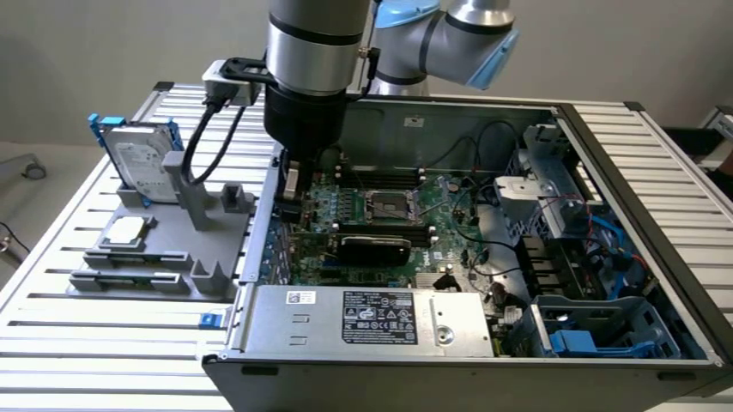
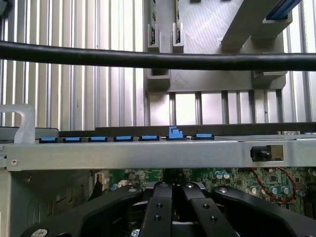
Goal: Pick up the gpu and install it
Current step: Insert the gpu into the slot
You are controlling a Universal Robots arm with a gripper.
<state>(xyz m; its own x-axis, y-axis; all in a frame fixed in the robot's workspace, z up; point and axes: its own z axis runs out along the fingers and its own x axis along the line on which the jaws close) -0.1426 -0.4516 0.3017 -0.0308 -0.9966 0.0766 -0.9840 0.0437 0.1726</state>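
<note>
the open computer case (image 1: 596,215) takes up most of the slatted metal table (image 1: 69,343), its side panel off and the green motherboard (image 1: 390,215) laid bare, with a silver power supply (image 1: 366,318) along the near edge. the arm (image 1: 315,51) comes straight down into the case at the exterior view's left, close to the case's wall. at its tip the gripper (image 1: 292,184) has its black fingers (image 2: 163,207) drawn nearly together, and whether anything sits between them is hard to make out from here. outside the case, at the exterior view's left, a grey parts holder (image 1: 149,257) stands on the table with a hard drive (image 1: 137,159) in a blue frame propped upright at its back and a small square processor (image 1: 126,230) lying flat in front.
</note>
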